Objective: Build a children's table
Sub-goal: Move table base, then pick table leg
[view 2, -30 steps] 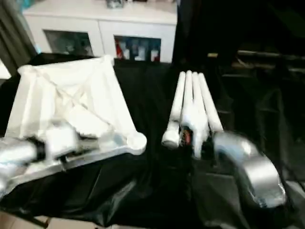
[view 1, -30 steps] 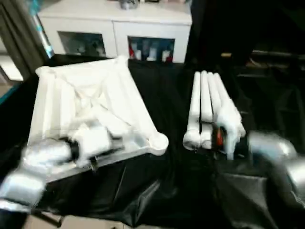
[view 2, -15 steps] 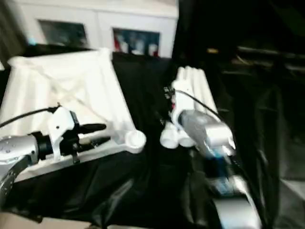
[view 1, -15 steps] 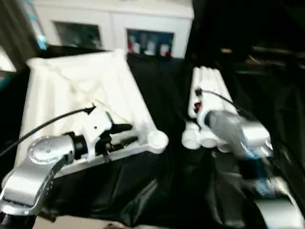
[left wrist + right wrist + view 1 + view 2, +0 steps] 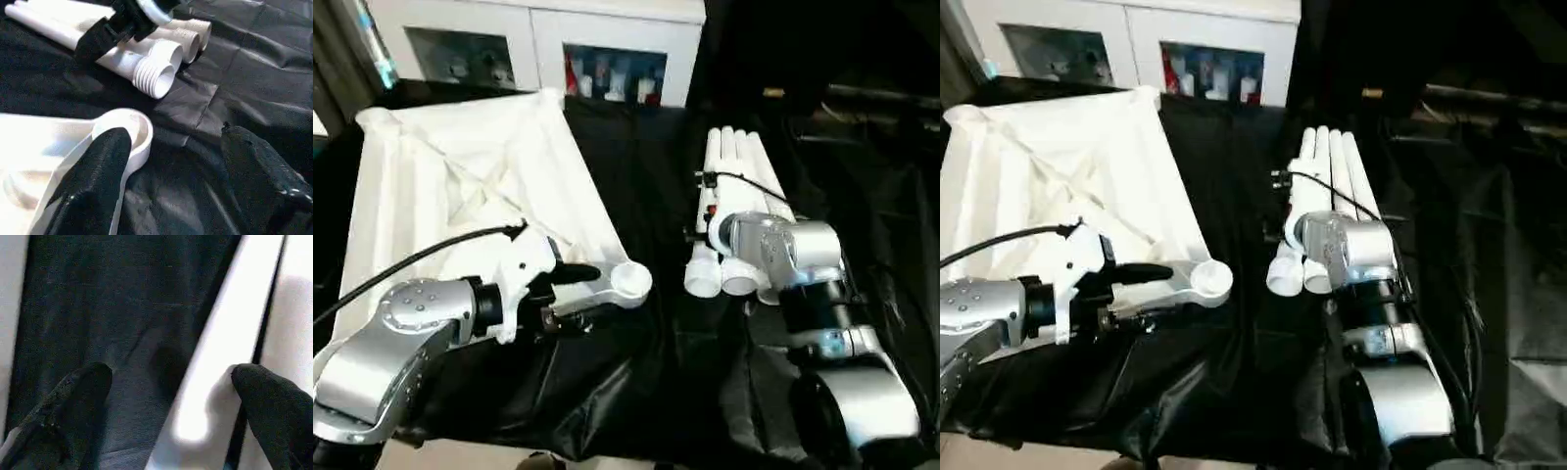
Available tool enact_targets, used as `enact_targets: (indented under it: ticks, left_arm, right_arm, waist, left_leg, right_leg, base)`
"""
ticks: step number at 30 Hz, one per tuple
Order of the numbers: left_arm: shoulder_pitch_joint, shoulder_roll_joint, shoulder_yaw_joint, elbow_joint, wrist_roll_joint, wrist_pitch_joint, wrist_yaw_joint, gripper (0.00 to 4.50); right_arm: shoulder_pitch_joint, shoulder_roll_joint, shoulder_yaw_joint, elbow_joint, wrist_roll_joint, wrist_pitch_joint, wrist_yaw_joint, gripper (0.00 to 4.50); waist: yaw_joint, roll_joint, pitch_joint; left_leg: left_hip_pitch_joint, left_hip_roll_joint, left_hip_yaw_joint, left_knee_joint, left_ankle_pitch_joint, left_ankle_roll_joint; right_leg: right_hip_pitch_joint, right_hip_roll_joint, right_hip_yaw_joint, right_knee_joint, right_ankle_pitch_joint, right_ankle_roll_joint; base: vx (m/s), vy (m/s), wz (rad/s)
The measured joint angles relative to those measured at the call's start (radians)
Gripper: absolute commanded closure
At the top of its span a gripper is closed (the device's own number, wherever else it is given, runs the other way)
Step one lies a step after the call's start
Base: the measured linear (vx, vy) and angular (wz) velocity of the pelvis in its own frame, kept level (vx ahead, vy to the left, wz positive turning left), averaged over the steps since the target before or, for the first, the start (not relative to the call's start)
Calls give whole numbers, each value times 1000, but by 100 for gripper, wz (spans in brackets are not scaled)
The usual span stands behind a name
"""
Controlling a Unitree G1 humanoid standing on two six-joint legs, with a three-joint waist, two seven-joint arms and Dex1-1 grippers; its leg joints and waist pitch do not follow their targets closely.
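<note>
I see the table top (image 5: 470,186) lying underside up on the black cloth (image 5: 636,392) at my left, its ribs and rounded corner sockets facing me, with the near right corner socket (image 5: 630,281) sitting at the cloth-covered edge. The four white legs (image 5: 736,181) lie side by side in a bundle to the right of the top, apart from it, their threaded ends (image 5: 155,81) pointing toward me. My left gripper (image 5: 570,294) is at that near right socket: in the left wrist view one black finger (image 5: 95,181) rests against the socket's rim while the other stands off over the cloth, so the fingers are spread apart with nothing clamped between them. My right gripper (image 5: 171,396) is down over the leg bundle, its silver wrist covering the near part of the legs from my head cameras; in the right wrist view its two fingertips (image 5: 80,387) stand wide apart, one over the dark cloth, the other against a white leg (image 5: 230,328), and they grip nothing. A black cable (image 5: 749,186) loops over the legs to that wrist. Behind the work surface I make out a white cabinet (image 5: 538,44) with glass-fronted compartments holding small coloured items I cannot identify.
</note>
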Motion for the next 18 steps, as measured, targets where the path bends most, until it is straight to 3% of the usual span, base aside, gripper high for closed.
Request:
enact_targets:
  ticks: [12, 18]
  left_arm:
    - [0, 36, -1, -18, -20, 35, -4, 5]
    - [0, 45, -4, -38, -33, 37, -4, 0]
  right_arm:
    - [-46, 20, -35, 85, 2, 10, -28, 0]
    - [-77, 20, -51, 139, 9, 70, -30, 17]
  waist:
    - [2, -3, 23]
    - [2, -3, 25]
  left_leg:
    - [-1, 0, 1, -7, 5, -9]
    - [0, 0, 1, -7, 5, -9]
  right_leg:
    - [-3, 1, 0, -1, 0, 0]
    - [-3, 1, 0, -1, -1, -1]
  base:
    - [0, 0, 0]
    - [0, 0, 0]
